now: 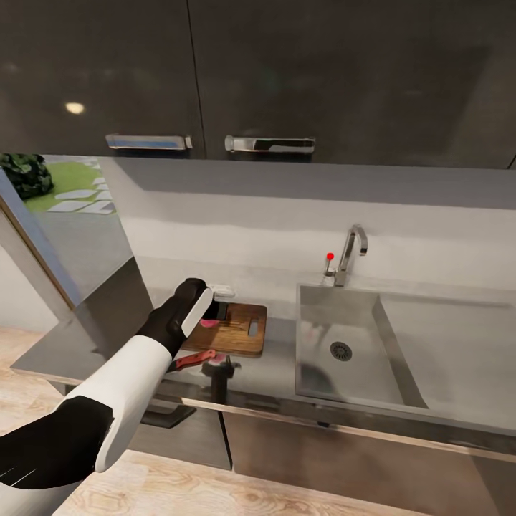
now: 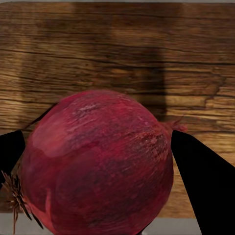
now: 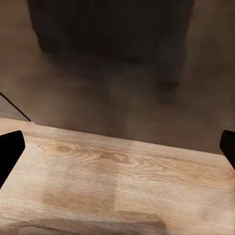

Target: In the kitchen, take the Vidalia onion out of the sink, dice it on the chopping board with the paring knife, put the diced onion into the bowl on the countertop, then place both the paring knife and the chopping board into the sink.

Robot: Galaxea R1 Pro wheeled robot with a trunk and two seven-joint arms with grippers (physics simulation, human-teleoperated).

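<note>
The onion (image 2: 98, 164) sits right between the left claw's (image 2: 105, 171) two dark fingers (image 2: 203, 183), which press its sides: the claw is clenched on it, over the board (image 2: 117, 54). In the head view, that claw (image 1: 208, 309) is at the board's (image 1: 240, 333) left end, a sliver of pink onion (image 1: 208, 323) under it. The knife (image 1: 195, 359) lies on the desk (image 1: 272, 373) just beside the board's near edge. The sink (image 1: 358, 358) is to the right. The right claw's (image 3: 117, 147) fingertips (image 3: 10, 152) stand wide apart, released, above wood-plank floor (image 3: 117, 181).
</note>
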